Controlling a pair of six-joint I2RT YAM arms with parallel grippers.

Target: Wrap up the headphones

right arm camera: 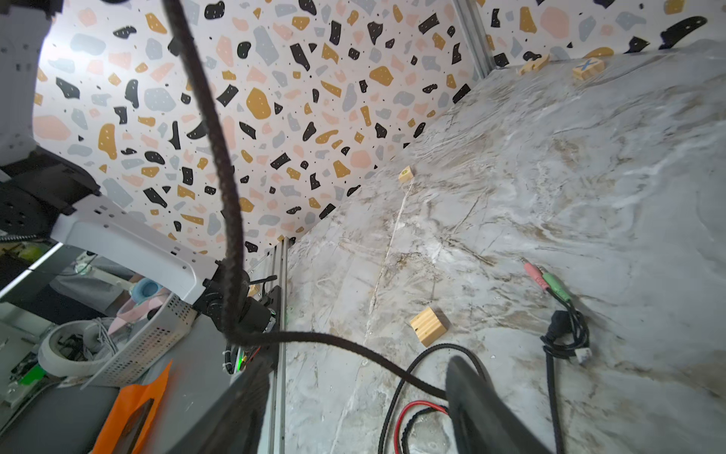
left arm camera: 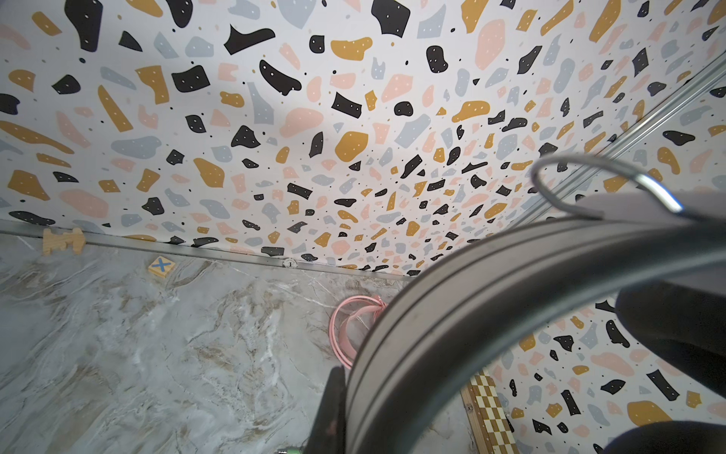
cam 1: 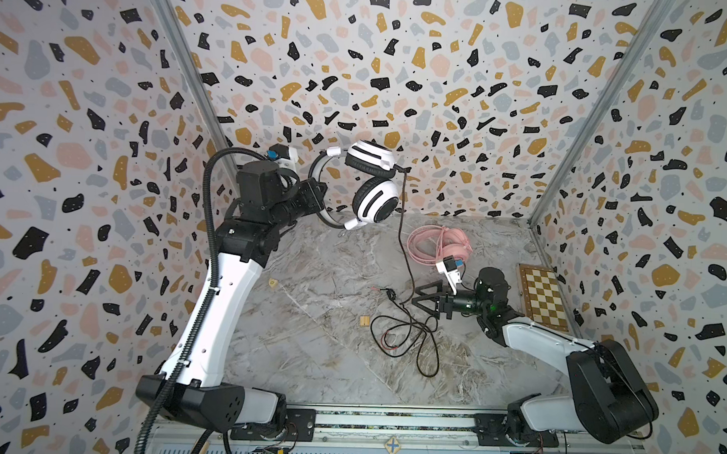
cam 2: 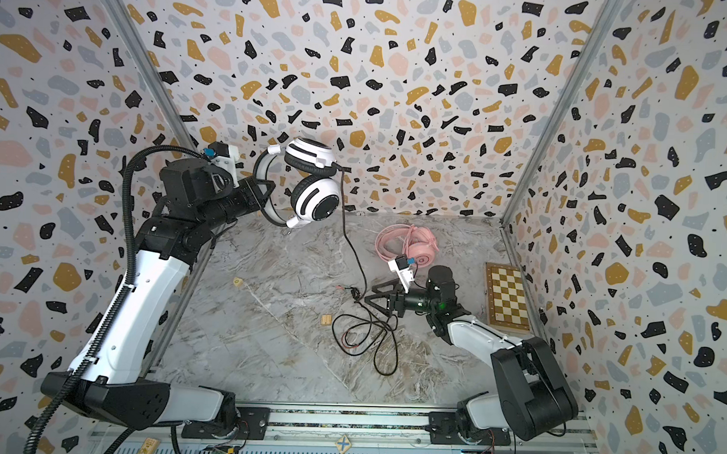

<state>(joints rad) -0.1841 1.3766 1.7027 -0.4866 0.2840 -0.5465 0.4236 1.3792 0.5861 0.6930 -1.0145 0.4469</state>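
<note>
My left gripper [cam 1: 319,193] [cam 2: 267,195] is shut on the black headband [left arm camera: 471,314] of the white headphones [cam 1: 375,201] [cam 2: 315,199] and holds them high by the back wall. Their black cable [cam 1: 402,246] [cam 2: 352,252] hangs from the upper cup down to a loose tangle [cam 1: 408,337] on the table. My right gripper [cam 1: 419,300] [cam 2: 371,300] [right arm camera: 353,393] stands open low over the table, and the cable [right arm camera: 220,157] passes between its fingers. The pink headphones [cam 1: 444,245] [cam 2: 415,244] lie at the back right with their pink cable [left arm camera: 341,334] coiled.
A chessboard [cam 1: 544,299] [cam 2: 509,297] lies along the right wall. Small wooden blocks [cam 1: 364,321] [cam 1: 273,282] [right arm camera: 430,326] sit on the marble table. Pink and green plugs [right arm camera: 546,279] rest by the tangle. Patterned walls close in three sides.
</note>
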